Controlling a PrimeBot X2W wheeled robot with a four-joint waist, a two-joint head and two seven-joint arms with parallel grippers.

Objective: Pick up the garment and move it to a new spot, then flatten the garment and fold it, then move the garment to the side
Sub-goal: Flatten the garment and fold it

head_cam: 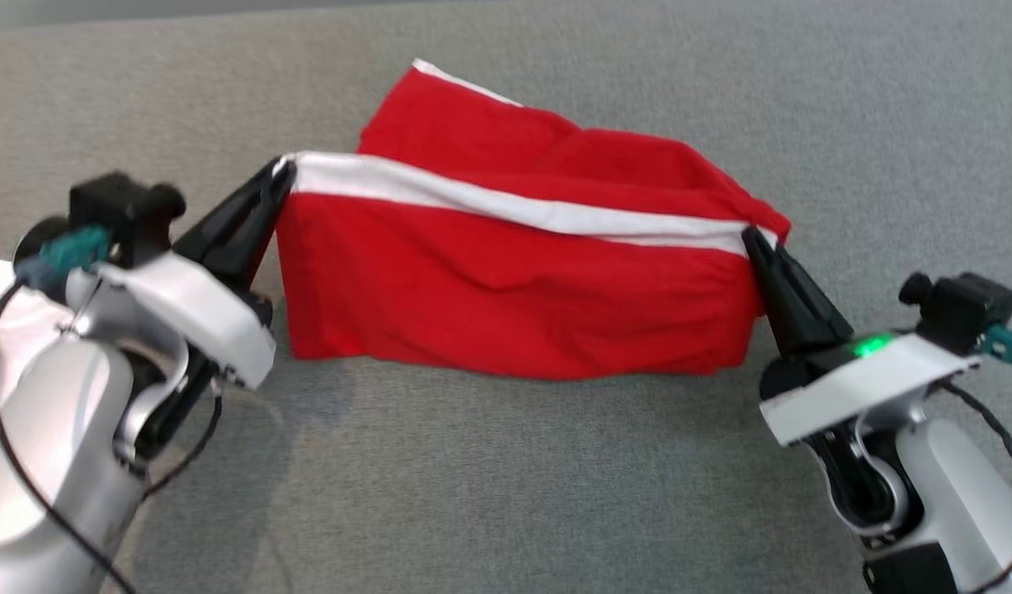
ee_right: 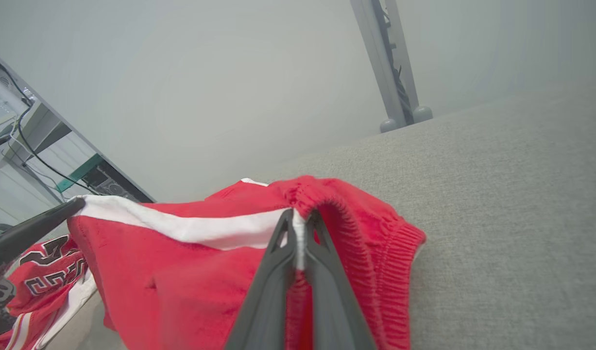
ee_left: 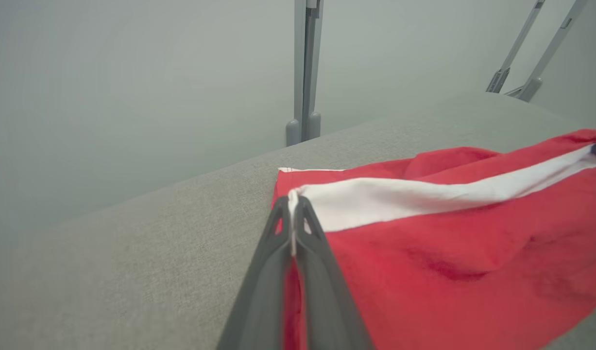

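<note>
Tautly, garment (head_cam: 506, 289) between pincers (left (head_cam: 284, 170), right (head_cam: 750, 234))

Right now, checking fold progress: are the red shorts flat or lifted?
Lifted, not flat: the red shorts hang from their white stripe, pinched between the left end effector and right end effector.

left claw (head_cam: 281, 171) clamped tight | right claw (head_cam: 751, 237) clamped tight | both pointing inward

Robotics lab, grey cloth worktop (head_cam: 506, 495), metal frame posts (ee_left: 305, 73), cabled rack (ee_right: 42, 130)
</note>
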